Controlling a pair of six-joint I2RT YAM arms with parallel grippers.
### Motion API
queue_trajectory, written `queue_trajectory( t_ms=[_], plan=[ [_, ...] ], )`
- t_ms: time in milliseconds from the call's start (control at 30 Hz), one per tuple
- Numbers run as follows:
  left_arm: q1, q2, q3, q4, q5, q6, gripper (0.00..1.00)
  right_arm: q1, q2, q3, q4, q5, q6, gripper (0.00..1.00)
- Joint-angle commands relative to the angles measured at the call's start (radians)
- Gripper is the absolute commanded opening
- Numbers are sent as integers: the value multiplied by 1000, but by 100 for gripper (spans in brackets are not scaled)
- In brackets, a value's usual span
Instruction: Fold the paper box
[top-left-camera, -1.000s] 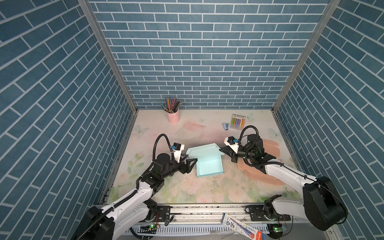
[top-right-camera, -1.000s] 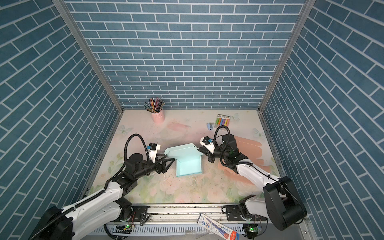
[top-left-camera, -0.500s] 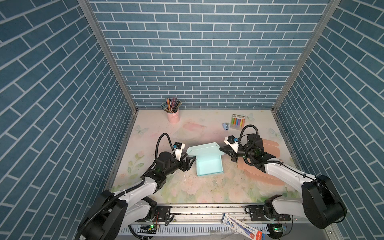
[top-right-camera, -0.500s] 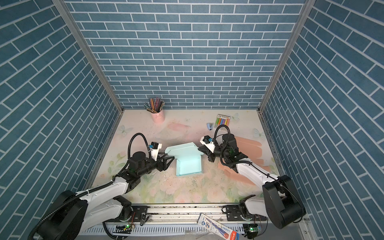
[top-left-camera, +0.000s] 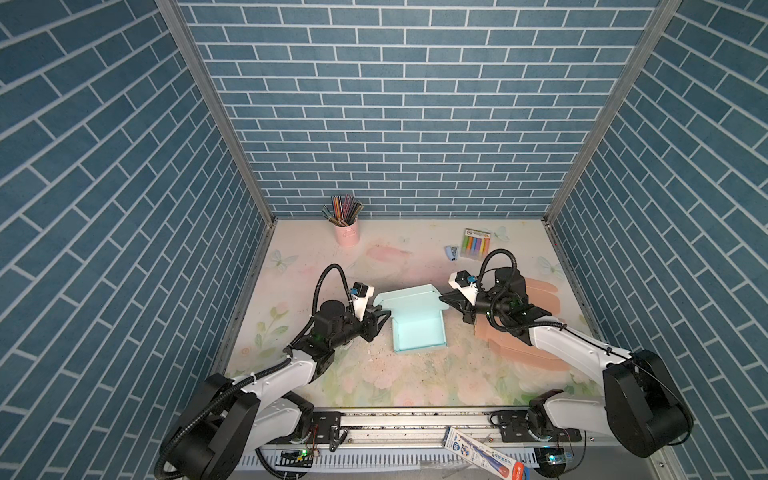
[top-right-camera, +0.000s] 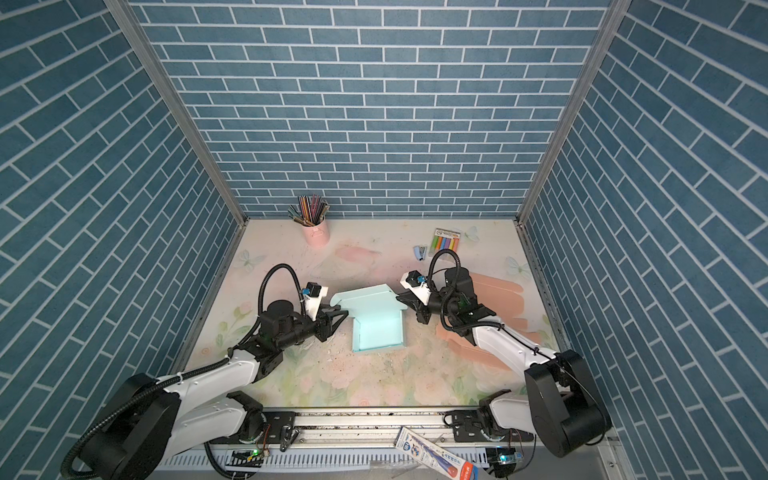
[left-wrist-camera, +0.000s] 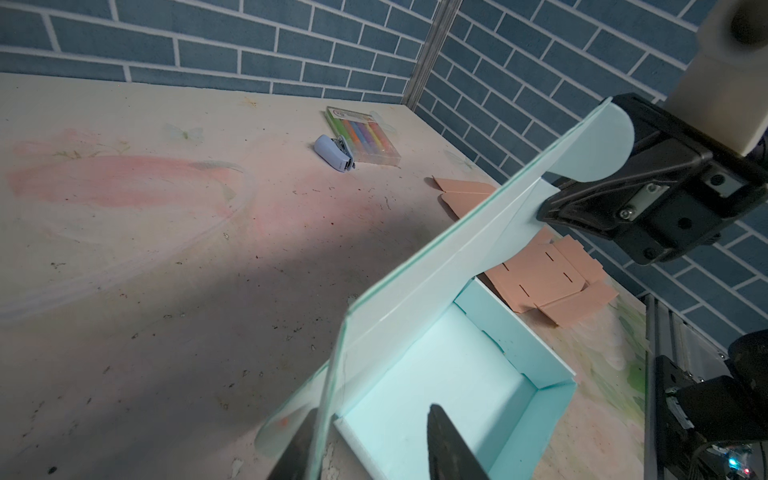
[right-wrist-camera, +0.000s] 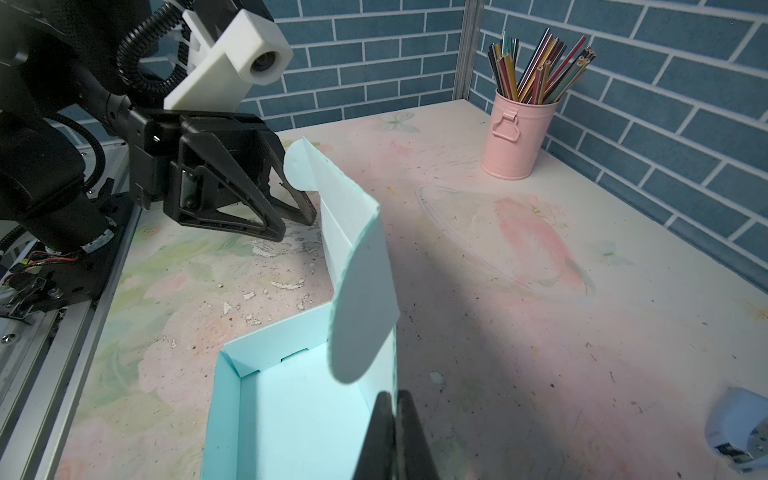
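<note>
- The paper box (top-left-camera: 417, 332) sits in the middle of the table (top-left-camera: 374, 386), just below the centre of both top views. Its tray is open upward and its lid stands along the far side.
- The left gripper (top-left-camera: 384, 316) is low by the box's left edge, at the end of the lid nearest it.
- In the left wrist view its fingers (left-wrist-camera: 446, 449) are spread. The lid's near end and rounded ear stand between them, close to one finger and not pinched.
- The right gripper (top-left-camera: 443, 297) meets the lid's upper right corner in both top views.
- In the right wrist view its fingers (right-wrist-camera: 415, 449) are pressed together right at the lid's edge, just below the other rounded ear. I cannot tell whether any paper is caught between them.
- Flat pink cardboard (top-left-camera: 536, 299) lies under the right arm, at the right of the frame, just beside the box.
- A pink cup of pencils (top-left-camera: 347, 237) stands at the back, left of centre.
- A pack of markers (top-left-camera: 476, 245) and a small blue stapler (top-left-camera: 453, 252) lie at the back right, well apart from the box.
</note>
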Motion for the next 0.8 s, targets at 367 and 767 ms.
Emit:
queue_trajectory(
  t_ms=[367,767],
  plan=[
    [65,-34,-14,14,-32,54,62,-8,14,39,-15,0,7,0],
    [67,72,41,73,77,91,56,-7,18,41,-14,-2,6,0]
  ],
)
